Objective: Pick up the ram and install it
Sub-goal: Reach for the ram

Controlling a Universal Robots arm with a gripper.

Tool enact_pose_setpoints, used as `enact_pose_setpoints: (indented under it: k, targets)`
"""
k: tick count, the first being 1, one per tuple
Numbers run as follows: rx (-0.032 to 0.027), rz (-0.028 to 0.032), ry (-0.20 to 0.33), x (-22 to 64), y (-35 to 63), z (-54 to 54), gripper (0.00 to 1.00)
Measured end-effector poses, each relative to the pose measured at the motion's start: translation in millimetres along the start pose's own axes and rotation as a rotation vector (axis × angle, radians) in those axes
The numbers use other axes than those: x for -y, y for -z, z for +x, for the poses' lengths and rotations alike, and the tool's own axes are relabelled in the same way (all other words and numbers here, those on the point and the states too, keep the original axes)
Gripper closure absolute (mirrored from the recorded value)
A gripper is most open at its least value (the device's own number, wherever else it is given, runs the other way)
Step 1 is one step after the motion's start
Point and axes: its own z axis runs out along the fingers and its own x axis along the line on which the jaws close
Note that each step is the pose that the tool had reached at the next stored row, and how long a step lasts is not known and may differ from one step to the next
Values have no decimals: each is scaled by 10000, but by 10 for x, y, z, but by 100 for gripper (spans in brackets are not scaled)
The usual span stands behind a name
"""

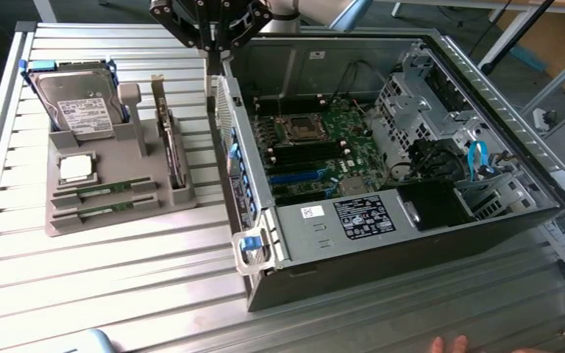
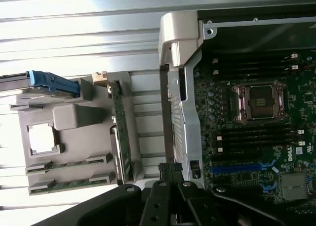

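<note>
Two ram sticks lie flat in the front slots of a grey holder (image 1: 161,210), one (image 1: 103,190) just behind the other (image 1: 101,210). The wrist view shows the same two sticks (image 2: 69,164) (image 2: 69,185). My gripper (image 1: 215,48) hangs high above the case's wall on the holder side, well apart from the ram. Its black fingertips (image 2: 167,167) sit together, shut with nothing between them. The open computer case (image 1: 293,243) shows the motherboard with black memory slots (image 1: 307,154) (image 2: 256,137) beside the processor socket (image 1: 296,129).
The holder also carries a hard drive (image 1: 82,103), a square silver processor chip (image 1: 74,168) and an upright expansion card (image 1: 171,151). All stand on a ribbed metal table (image 1: 115,279). A person's fingertips (image 1: 449,344) show at the front edge.
</note>
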Motion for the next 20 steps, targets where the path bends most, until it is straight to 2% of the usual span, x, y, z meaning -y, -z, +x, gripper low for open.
enact_pose_setpoints:
  k: [20]
  targets:
    - [0, 0, 0, 20, 7, 262, 89]
